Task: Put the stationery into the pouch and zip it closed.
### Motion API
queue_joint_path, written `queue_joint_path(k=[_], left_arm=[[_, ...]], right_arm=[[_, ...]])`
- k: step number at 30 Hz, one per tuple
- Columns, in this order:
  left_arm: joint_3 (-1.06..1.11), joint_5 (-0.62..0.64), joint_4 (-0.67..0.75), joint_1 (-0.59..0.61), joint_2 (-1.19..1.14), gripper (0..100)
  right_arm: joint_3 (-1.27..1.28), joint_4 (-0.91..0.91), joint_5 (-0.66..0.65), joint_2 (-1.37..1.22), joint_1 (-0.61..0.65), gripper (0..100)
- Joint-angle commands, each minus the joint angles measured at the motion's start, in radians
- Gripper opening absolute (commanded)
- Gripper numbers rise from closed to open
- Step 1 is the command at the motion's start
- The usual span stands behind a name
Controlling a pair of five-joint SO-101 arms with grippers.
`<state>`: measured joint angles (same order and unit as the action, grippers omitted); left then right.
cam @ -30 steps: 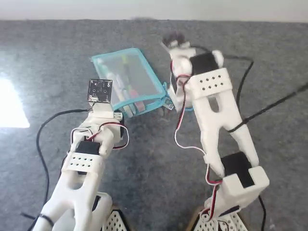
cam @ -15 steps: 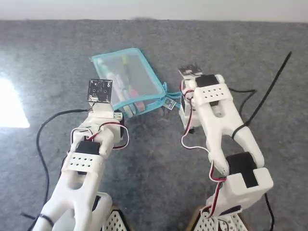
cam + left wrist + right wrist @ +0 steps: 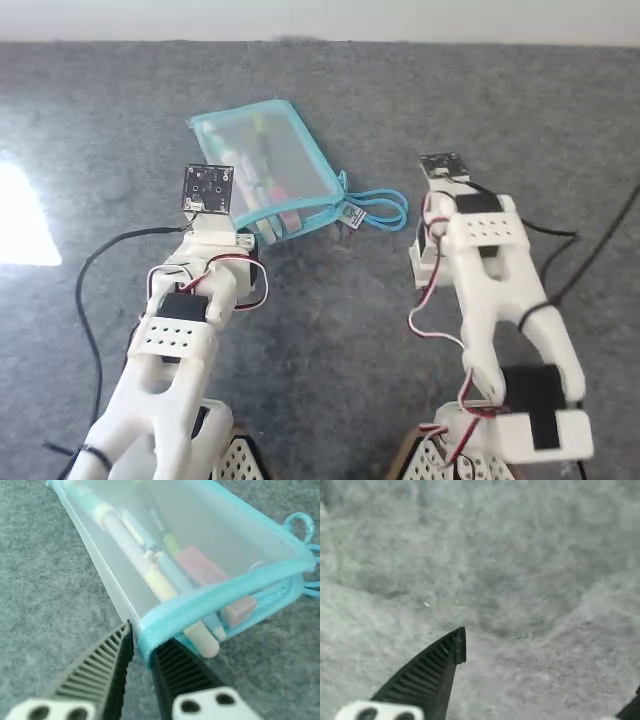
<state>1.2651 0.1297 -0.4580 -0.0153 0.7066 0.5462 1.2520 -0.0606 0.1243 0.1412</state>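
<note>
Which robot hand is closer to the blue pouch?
Left. The left gripper pinches a corner of the pouch. The right gripper is open above the table, off to the pouch's side and not touching it.

Grey felt-like mat [image 3: 520,100], mottled, short nap, runs side to side across high view. Mat seen close in left wrist view [image 3: 40,580]: coarse fibres, even grey. In right wrist view the mat [image 3: 520,555] shows lighter & darker blotches, uneven tone. Pale off-white band [image 3: 320,18] along far edge of mat, straight, plain; cannot tell if wall or bare table. Bright white glare patch [image 3: 18,215] on mat at left edge of high view, approx. mid-height, washed out, no texture visible inside. Tiny white speck [image 3: 426,604] on mat in right wrist view; too small to ID.
</note>
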Motion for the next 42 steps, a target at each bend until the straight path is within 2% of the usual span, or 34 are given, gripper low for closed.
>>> queue_joint_path(k=[1, 4, 6, 11, 15, 21, 24, 26, 31, 35, 38, 40, 42], left_arm=[[-0.025, -0.006, -0.005, -0.005, 0.015, 1], [-0.056, -0.023, -0.025, -0.006, 0.017, 1], [-0.119, -0.021, -0.087, -0.006, 0.017, 1], [-0.311, 0.071, -0.229, -0.006, 0.017, 1], [-0.568, 0.206, -0.43, -0.006, 0.006, 1], [-0.742, 0.206, -0.566, 0.012, 0.006, 1], [-0.61, 0.203, -0.548, 0.031, 0.006, 1], [-0.553, 0.155, -0.509, 0.021, 0.015, 1], [-0.834, 0.14, -0.709, 0.057, 0.029, 1], [-0.885, 0.132, -0.672, 0.063, 0.037, 1], [-1.035, 0.138, -0.763, 0.058, 0.049, 1], [-1.015, 0.14, -0.793, 0.057, 0.049, 1], [-0.885, 0.133, -0.73, 0.06, 0.044, 1]], right_arm=[[0.037, -0.058, -0.008, 0.097, -0.019, 49.1], [0.083, -0.116, 0.017, 0.125, -0.012, 49.1], [0.101, -0.134, 0.025, 0.136, -0.013, 49.0], [0.104, -0.142, 0.025, 0.131, -0.013, 49.0], [0.104, -0.143, 0.025, 0.13, -0.015, 49.0], [0.106, -0.143, 0.029, 0.13, -0.013, 49.0], [0.123, -0.154, 0.032, 0.13, -0.01, 49.0], [0.127, -0.168, 0.032, 0.13, 0.002, 49.0], [0.127, -0.165, 0.032, 0.13, 0.018, 49.0], [0.129, -0.166, 0.032, 0.13, 0.016, 49.0], [0.138, -0.173, 0.032, 0.13, 0.018, 49.0], [0.143, -0.173, 0.032, 0.13, 0.019, 49.0], [0.143, -0.173, 0.032, 0.13, 0.019, 49.0]])
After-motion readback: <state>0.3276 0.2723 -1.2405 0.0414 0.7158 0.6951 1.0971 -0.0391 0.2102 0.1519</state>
